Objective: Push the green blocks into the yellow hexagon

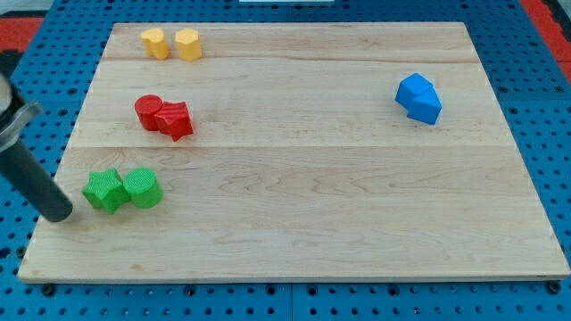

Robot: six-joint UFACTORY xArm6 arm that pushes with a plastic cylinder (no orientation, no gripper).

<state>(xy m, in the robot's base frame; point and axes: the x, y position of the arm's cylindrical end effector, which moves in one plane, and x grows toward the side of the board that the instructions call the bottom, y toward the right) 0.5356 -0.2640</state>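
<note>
red blocks (164,116), blue blocks (419,98)

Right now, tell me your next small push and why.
Probably slide my tip around below the green blocks. It sits to their left at the board's edge, while the yellow hexagon lies toward the view's top, so pushing from here would send them sideways.

Wooden board (357,196), blue pegboard (535,80), possibly red floor (27,27)

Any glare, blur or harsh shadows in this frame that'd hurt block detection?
Camera view: even, soft light, no glare on the wooden board; blocks cast only faint shadows. Green blocks, red blocks, yellow blocks and blue blocks have crisp edges. The rod looks slightly soft near the frame's left edge; my tip sits left of the green blocks.
</note>
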